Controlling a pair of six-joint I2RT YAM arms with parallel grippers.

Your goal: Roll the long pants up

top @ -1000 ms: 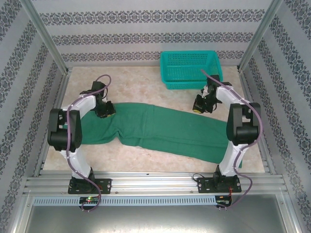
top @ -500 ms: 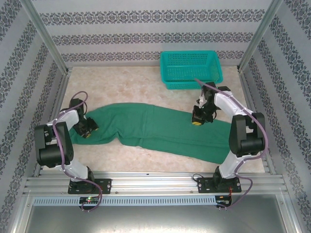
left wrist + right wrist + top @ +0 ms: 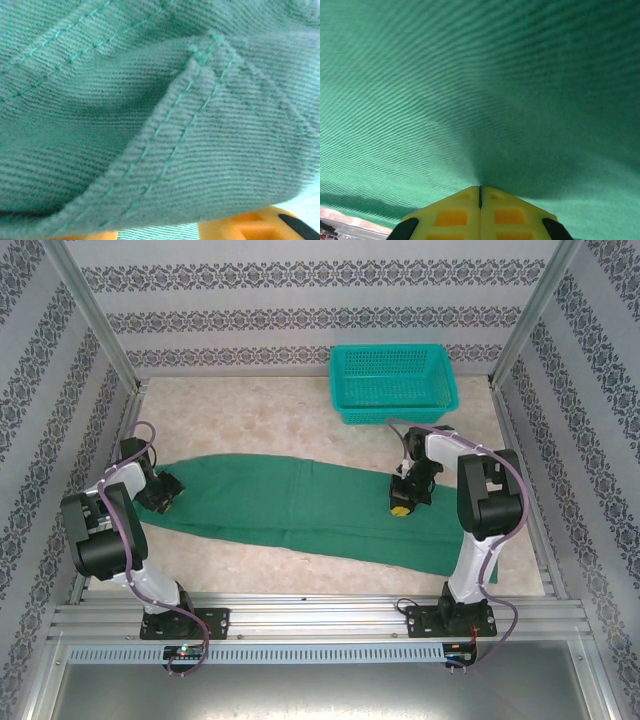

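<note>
Not yet rolled: the long pants (image 3: 300,502) flat across the table (image 3: 260,420) from 4 to 9 o'clock. At 3 o'clock, clenched right gripper (image 3: 400,508), tips pressed into the cloth. At 9 o'clock, left gripper (image 3: 166,490) at the hem; part open, not clamped. Risks, as a judgement: losing the hem, or tugging against the pinned middle and starting a crooked roll. Farthest, at 1 o'clock, basket (image 3: 390,380).

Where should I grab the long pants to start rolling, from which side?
Grip the stitched edge at the left end of the long pants, coming low from the left; they lie flat, stretched left to right, so that free end should roll rightward.
</note>
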